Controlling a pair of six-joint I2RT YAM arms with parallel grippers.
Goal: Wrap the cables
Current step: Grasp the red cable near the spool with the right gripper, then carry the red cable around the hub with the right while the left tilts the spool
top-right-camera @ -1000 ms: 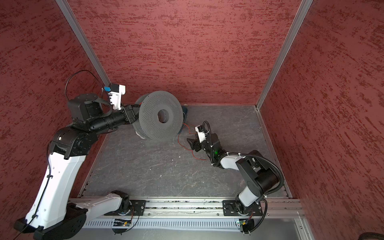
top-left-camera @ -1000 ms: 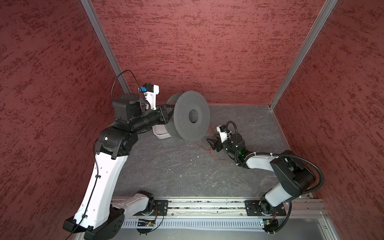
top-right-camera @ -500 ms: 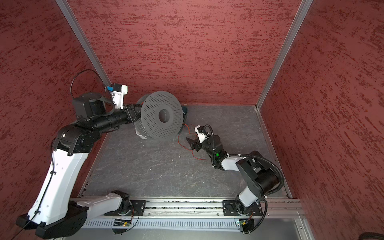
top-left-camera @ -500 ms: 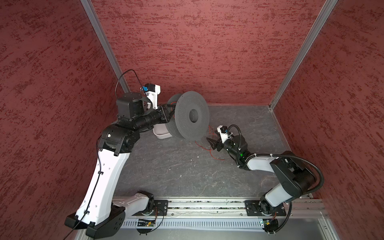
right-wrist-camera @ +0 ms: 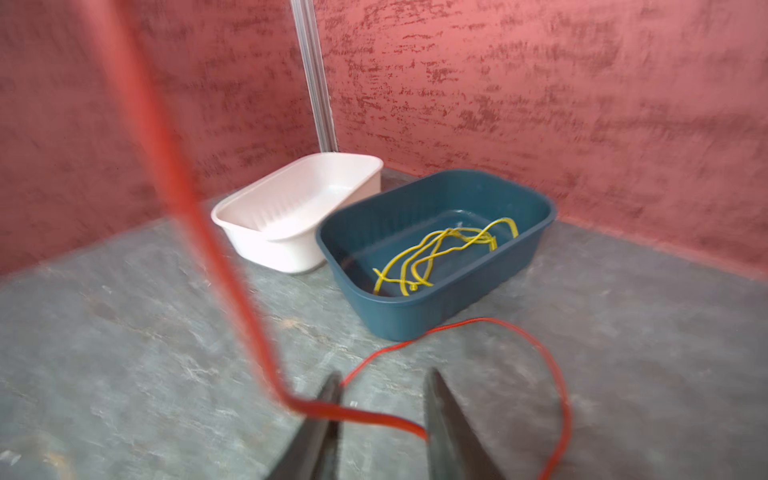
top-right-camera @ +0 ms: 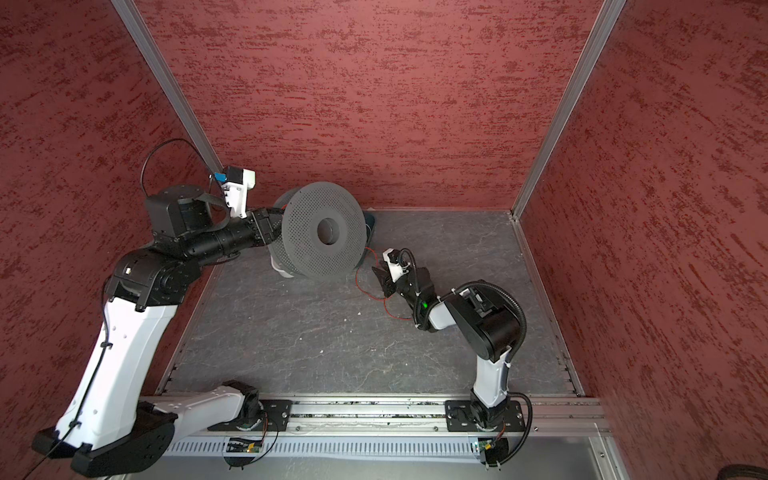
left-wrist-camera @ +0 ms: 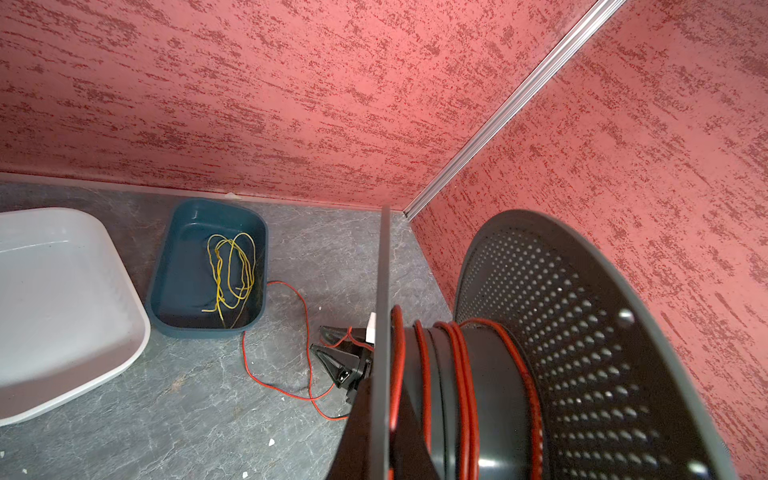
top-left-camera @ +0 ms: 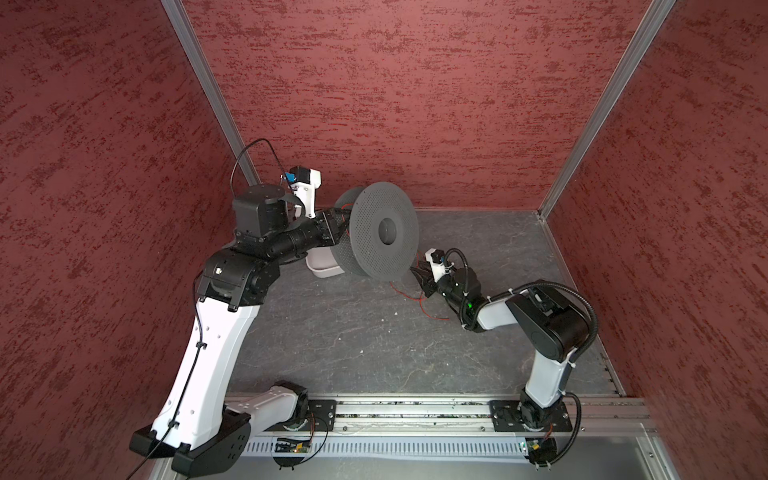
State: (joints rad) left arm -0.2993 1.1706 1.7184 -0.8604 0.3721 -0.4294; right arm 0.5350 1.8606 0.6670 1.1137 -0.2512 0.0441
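Note:
A grey perforated spool (top-left-camera: 374, 257) (top-right-camera: 307, 249) hangs tilted above the floor, with my left gripper (left-wrist-camera: 385, 388) shut on the edge of its near flange. Several turns of red cable (left-wrist-camera: 461, 374) lie round the hub. The rest of the cable (left-wrist-camera: 272, 387) trails in loops on the grey floor. My right gripper (right-wrist-camera: 383, 376) (top-left-camera: 417, 274) is low beside the spool's lower rim, fingers apart. A cable strand (right-wrist-camera: 371, 416) crosses the gap between them and rises blurred toward the spool.
A white bin (right-wrist-camera: 299, 208) (top-left-camera: 322, 270) and a dark blue bin (right-wrist-camera: 436, 316) (left-wrist-camera: 160, 282) stand side by side near the back wall behind the spool. Thin yellow wires (right-wrist-camera: 436, 249) lie in the blue bin. Red walls close three sides.
My right gripper has moved closer to the spool's lower rim. The left arm has shifted slightly while still holding the spool.

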